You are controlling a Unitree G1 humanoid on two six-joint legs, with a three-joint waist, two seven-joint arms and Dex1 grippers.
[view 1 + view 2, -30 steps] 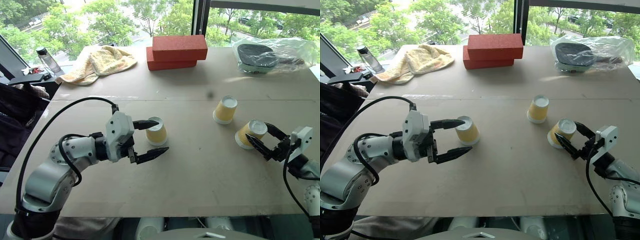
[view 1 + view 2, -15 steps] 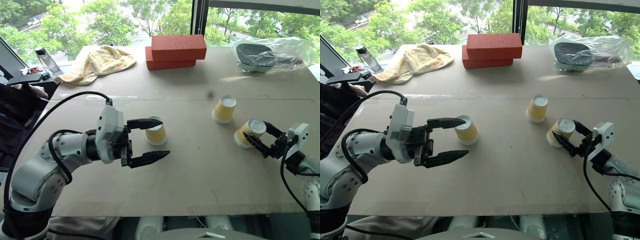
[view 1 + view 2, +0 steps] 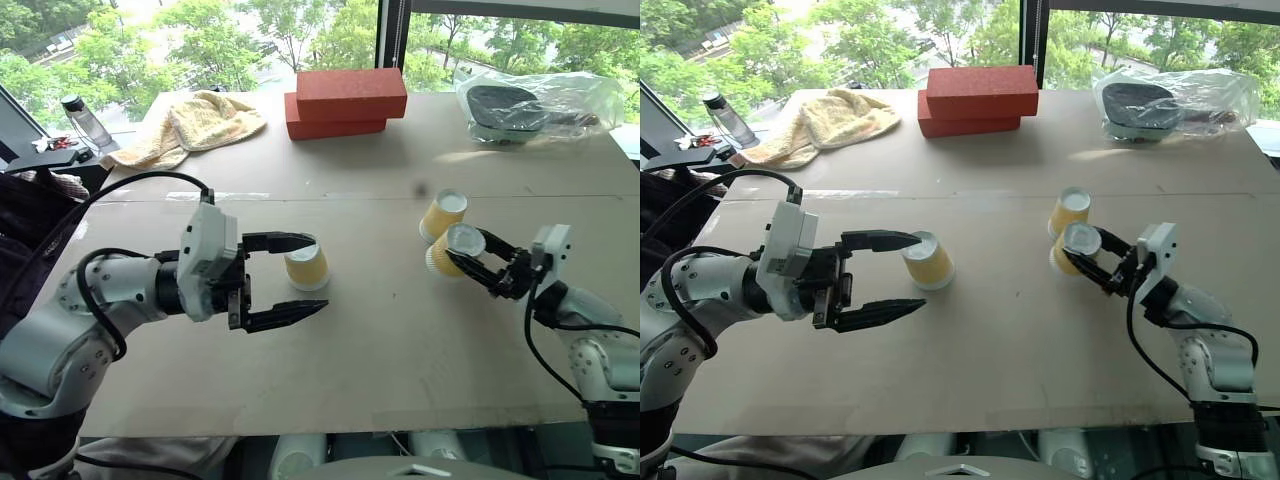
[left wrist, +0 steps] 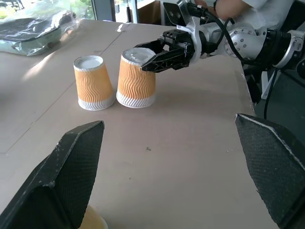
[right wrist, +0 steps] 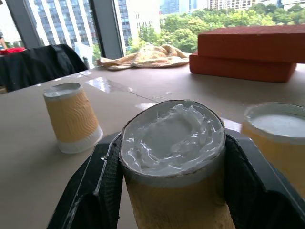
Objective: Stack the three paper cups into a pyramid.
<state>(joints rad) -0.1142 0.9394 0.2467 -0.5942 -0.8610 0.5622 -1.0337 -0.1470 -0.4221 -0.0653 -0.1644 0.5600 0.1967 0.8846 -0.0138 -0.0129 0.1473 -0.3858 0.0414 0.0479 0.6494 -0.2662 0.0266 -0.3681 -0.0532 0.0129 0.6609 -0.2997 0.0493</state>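
The right tool [image 3: 488,268] is clamped on one paper cup, the held cup [image 3: 452,251], gripping it across its upper body with a black finger on either side; the cup is upside down, white base up. From the left wrist it looks as if its rim rests on the bench [image 3: 400,340] or just clears it; I cannot tell which. Immediately to the far left of it stands the second cup [image 3: 442,214], also inverted, the two nearly touching, side by side. The left tool [image 3: 297,277] stands wide open and grasps nothing, its upper finger reaching past the near side of the third cup [image 3: 306,267], which sits inverted on the bench well to the left of the pair. The coming move likely turns on this: the third cup lies right at the left tool's open fingers, its long axis upright, and the left arm is by far the nearer one to lift it rightward onto the two bases. Two red bricks [image 3: 345,101] and a yellow towel [image 3: 195,125] lie at the far edge.
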